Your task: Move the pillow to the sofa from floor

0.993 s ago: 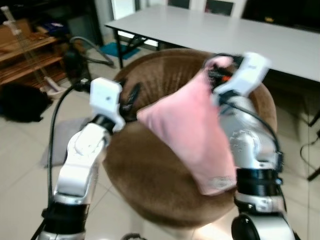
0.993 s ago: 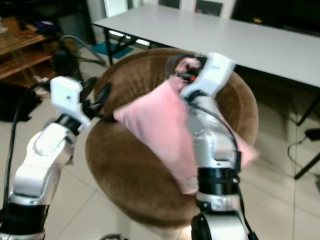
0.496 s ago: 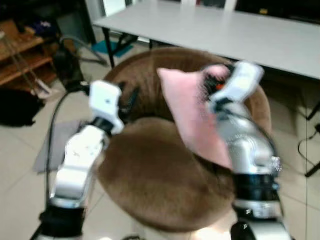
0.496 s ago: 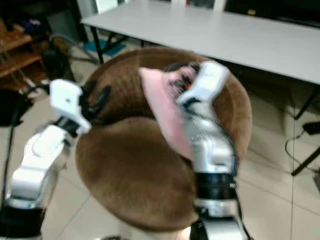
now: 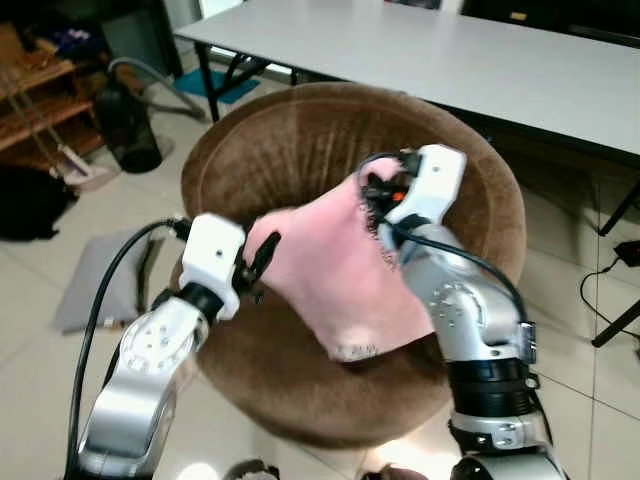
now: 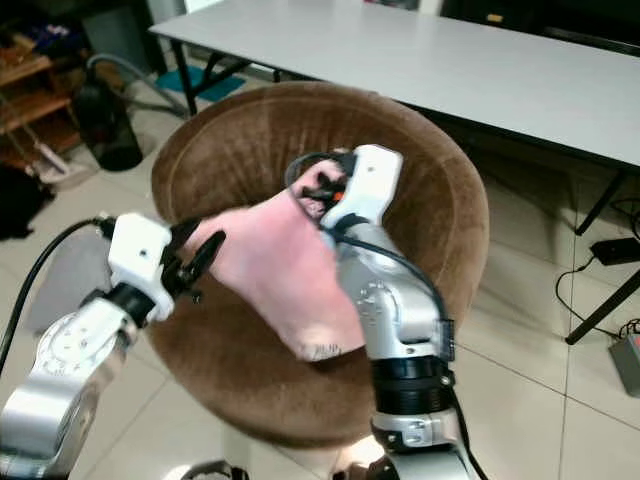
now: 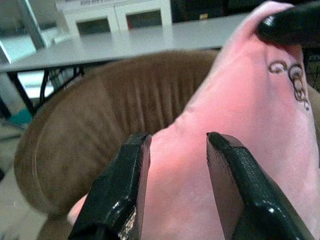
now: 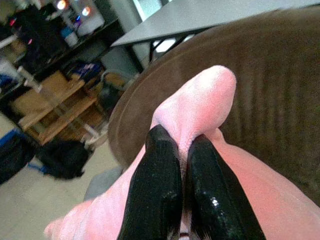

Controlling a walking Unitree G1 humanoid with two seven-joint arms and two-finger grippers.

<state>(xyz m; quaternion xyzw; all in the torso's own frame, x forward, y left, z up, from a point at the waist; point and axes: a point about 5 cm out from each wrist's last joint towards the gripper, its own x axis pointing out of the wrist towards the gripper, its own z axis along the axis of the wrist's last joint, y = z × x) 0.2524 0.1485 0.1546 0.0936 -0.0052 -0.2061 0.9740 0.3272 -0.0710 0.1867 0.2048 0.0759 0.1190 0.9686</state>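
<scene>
A pink pillow point(image 5: 325, 270) hangs over the seat of a round brown sofa chair point(image 5: 290, 120). My right gripper point(image 5: 378, 195) is shut on the pillow's upper corner; in the right wrist view its fingers point(image 8: 157, 165) pinch a fold of the pink fabric point(image 8: 200, 100). My left gripper point(image 5: 262, 258) is open at the pillow's left corner. In the left wrist view its fingers point(image 7: 125, 185) stand apart, with the pink fabric point(image 7: 250, 115) just beyond and between them.
A long grey table point(image 5: 450, 60) stands right behind the chair. At the left are wooden shelves point(image 5: 50, 110), a black vacuum cleaner, a dark bag point(image 5: 30, 200) and a grey pillow point(image 5: 100, 285) on the tiled floor. A cable point(image 5: 625, 255) lies at the right.
The right gripper has brought the pillow down from against the backrest to lower over the seat. The left gripper has closed in on the pillow's left corner. The camera has shifted.
</scene>
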